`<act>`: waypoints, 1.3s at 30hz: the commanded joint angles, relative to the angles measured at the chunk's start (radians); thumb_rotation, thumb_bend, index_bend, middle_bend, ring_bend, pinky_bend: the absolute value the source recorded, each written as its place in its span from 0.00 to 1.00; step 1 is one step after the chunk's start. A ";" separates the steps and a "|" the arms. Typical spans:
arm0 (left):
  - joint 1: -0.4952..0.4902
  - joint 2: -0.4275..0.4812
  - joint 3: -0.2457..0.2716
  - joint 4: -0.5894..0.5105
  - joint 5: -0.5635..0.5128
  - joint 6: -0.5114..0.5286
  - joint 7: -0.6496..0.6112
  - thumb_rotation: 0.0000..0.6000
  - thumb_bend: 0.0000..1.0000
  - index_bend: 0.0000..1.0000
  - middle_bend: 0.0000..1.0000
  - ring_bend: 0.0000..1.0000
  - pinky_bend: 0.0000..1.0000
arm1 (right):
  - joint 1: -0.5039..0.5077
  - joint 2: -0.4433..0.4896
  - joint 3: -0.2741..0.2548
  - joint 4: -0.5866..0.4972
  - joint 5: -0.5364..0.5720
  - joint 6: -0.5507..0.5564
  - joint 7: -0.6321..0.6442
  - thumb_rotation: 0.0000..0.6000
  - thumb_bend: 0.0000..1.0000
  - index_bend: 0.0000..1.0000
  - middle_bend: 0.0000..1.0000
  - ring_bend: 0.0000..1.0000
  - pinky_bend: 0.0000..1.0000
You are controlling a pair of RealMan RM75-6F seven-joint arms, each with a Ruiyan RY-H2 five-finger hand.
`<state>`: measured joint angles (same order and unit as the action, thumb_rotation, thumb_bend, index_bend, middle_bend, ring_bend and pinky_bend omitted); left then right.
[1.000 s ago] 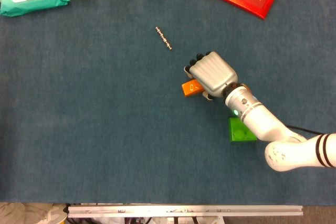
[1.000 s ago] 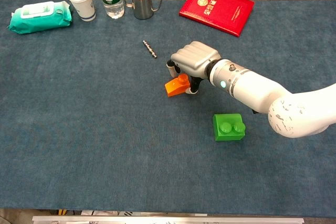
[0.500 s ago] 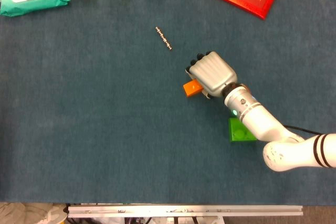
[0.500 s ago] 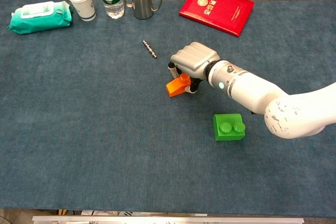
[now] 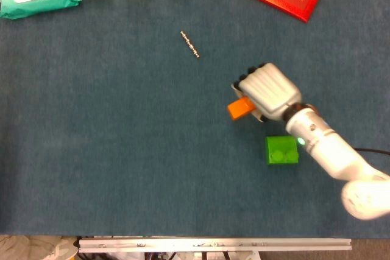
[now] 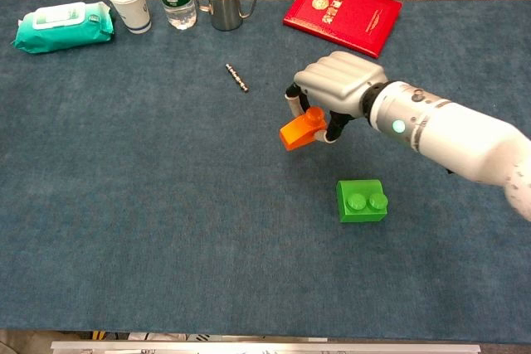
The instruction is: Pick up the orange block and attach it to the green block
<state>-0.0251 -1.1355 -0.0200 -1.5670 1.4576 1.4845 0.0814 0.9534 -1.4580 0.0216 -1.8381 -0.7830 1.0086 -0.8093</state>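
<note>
Right hand [image 6: 336, 80] knuckles-up, fingers curled down, gripped orange block [image 6: 302, 129] tilted above table [image 6: 149, 205]. One orange block, one green block [image 6: 362, 200], apart. Left hand unseen.

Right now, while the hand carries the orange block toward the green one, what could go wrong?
1. The right hand grips only one end of the orange block, which hangs tilted; it might slip out.
2. Being tilted, it may meet the studs of the green block crookedly and not attach.
3. The green block lies loose on the table; a push could slide it.
</note>
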 commanded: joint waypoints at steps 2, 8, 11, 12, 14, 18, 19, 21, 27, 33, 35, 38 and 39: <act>-0.010 -0.004 0.001 0.000 0.004 -0.015 0.005 1.00 0.17 0.17 0.19 0.18 0.13 | -0.059 0.113 -0.060 -0.147 -0.036 0.093 -0.020 1.00 0.31 0.60 0.49 0.36 0.41; -0.025 -0.008 0.005 0.000 0.020 -0.030 0.004 1.00 0.17 0.17 0.19 0.18 0.13 | -0.120 0.174 -0.129 -0.271 -0.060 0.185 -0.061 1.00 0.31 0.60 0.50 0.38 0.43; -0.028 -0.009 0.005 0.002 0.025 -0.031 0.000 1.00 0.17 0.17 0.19 0.18 0.13 | -0.152 0.183 -0.158 -0.304 -0.082 0.218 -0.066 1.00 0.31 0.60 0.50 0.38 0.44; -0.030 -0.009 0.006 0.003 0.027 -0.032 -0.002 1.00 0.17 0.17 0.19 0.18 0.13 | -0.165 0.186 -0.168 -0.316 -0.092 0.229 -0.067 1.00 0.31 0.60 0.50 0.38 0.45; -0.032 -0.008 0.007 0.005 0.029 -0.034 -0.005 1.00 0.17 0.17 0.19 0.18 0.13 | -0.188 0.186 -0.185 -0.328 -0.115 0.249 -0.067 1.00 0.32 0.60 0.50 0.39 0.45; -0.032 -0.008 0.010 0.008 0.034 -0.034 -0.015 1.00 0.17 0.17 0.19 0.18 0.13 | -0.230 0.177 -0.210 -0.347 -0.155 0.287 -0.076 1.00 0.32 0.60 0.51 0.40 0.45; -0.032 -0.008 0.011 0.011 0.034 -0.034 -0.018 1.00 0.17 0.17 0.19 0.18 0.13 | -0.244 0.171 -0.216 -0.351 -0.169 0.300 -0.079 1.00 0.32 0.60 0.51 0.40 0.45; -0.032 -0.008 0.012 0.014 0.036 -0.034 -0.024 1.00 0.17 0.17 0.19 0.18 0.13 | -0.264 0.160 -0.226 -0.358 -0.185 0.318 -0.085 1.00 0.32 0.60 0.51 0.40 0.45; -0.032 -0.011 0.018 0.024 0.039 -0.037 -0.040 1.00 0.17 0.17 0.19 0.18 0.13 | -0.317 0.122 -0.241 -0.373 -0.210 0.368 -0.133 1.00 0.33 0.60 0.51 0.41 0.46; -0.030 -0.010 0.021 0.031 0.043 -0.033 -0.052 1.00 0.17 0.17 0.19 0.18 0.13 | -0.345 0.083 -0.241 -0.369 -0.206 0.376 -0.173 1.00 0.33 0.60 0.51 0.41 0.47; -0.029 -0.010 0.021 0.032 0.042 -0.032 -0.055 1.00 0.17 0.17 0.19 0.18 0.13 | -0.354 0.074 -0.241 -0.371 -0.205 0.381 -0.187 1.00 0.33 0.60 0.51 0.41 0.47; -0.029 -0.010 0.022 0.035 0.042 -0.034 -0.058 1.00 0.17 0.17 0.19 0.18 0.13 | -0.370 0.060 -0.244 -0.369 -0.210 0.396 -0.210 1.00 0.33 0.60 0.51 0.41 0.47; -0.030 -0.010 0.023 0.036 0.043 -0.034 -0.059 1.00 0.17 0.17 0.19 0.18 0.13 | -0.376 0.055 -0.245 -0.369 -0.210 0.401 -0.217 1.00 0.33 0.60 0.51 0.41 0.47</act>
<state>-0.0548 -1.1457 0.0029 -1.5308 1.5005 1.4501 0.0220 0.5845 -1.3969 -0.2216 -2.2076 -0.9913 1.4033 -1.0188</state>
